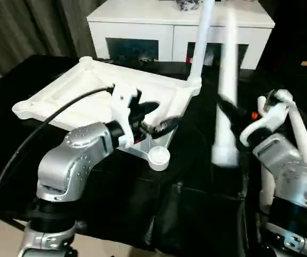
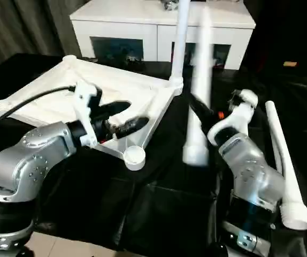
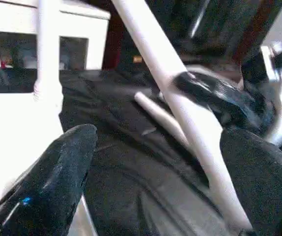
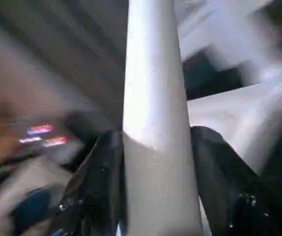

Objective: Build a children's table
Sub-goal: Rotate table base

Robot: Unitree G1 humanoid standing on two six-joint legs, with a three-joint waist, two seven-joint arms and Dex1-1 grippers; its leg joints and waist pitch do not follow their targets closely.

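The white tabletop (image 1: 89, 91) is laid upside down on the black bench (image 1: 196, 214), and one white leg (image 1: 200, 37) is stood up in its far right corner socket. A second leg (image 1: 225, 107) is pinched between the two black fingers of the right end effector (image 4: 155, 187) — held up to the right of the tabletop. The left end effector (image 3: 155, 172) is spread wide over the tabletop's near edge, with nothing held, and a third leg (image 2: 284, 166) is laid on the bench at the far right.

I see smooth white plastic on the tabletop (image 1: 89, 91), its ribbed underside matt. The leg (image 4: 153, 123) clamped between my right gripper (image 4: 155, 182)'s glossy black fingers is a smooth white tube. Beneath lies wrinkled black cloth (image 1: 196, 214). My forearms (image 1: 70, 158) look like brushed silver metal.
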